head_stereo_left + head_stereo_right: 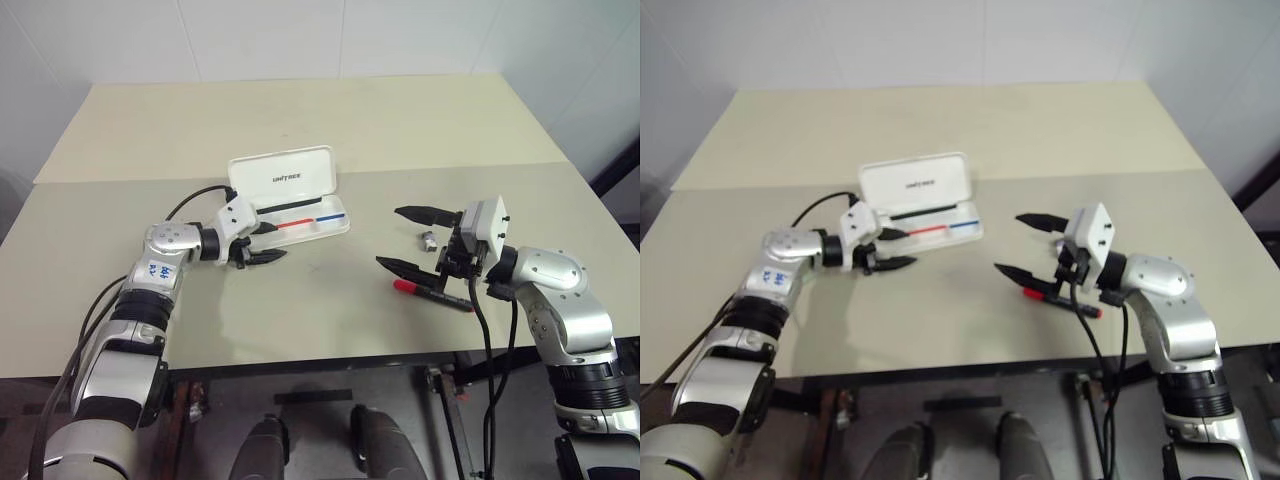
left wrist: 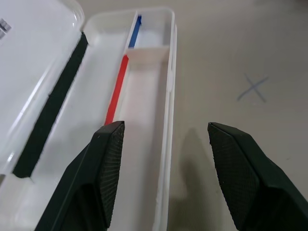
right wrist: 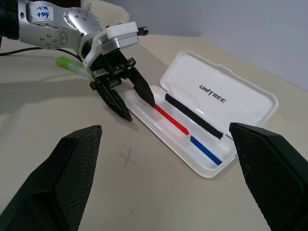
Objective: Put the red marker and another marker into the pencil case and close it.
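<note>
A: How far is the task, in your opinion?

B: Not far, I think. The white hard plastic pencil case [image 1: 300, 215] lies open on the beige table [image 1: 330, 120], its lid with the dark lettering standing up. Inside I see only the thin red and blue lines and a black strip, no marker.

A: Where are the markers?

B: The slim black marker with the red cap [image 1: 432, 292] lies on the table at about 4 o'clock from the case, well apart from it, just under the right claw [image 1: 408, 238]. The translucent light green marker [image 3: 71, 65] lies on the table behind the left arm, seen from the right wrist.

A: And the claws?

B: The left claw [image 1: 262, 243] is partly open and holds nothing; one finger is over the case's tray, the other over the table beside its rim. The right claw is wide open and also empty.

A: So what is left?

B: Nearly everything, I judge: both markers must go in, then the lid must be closed.
</note>
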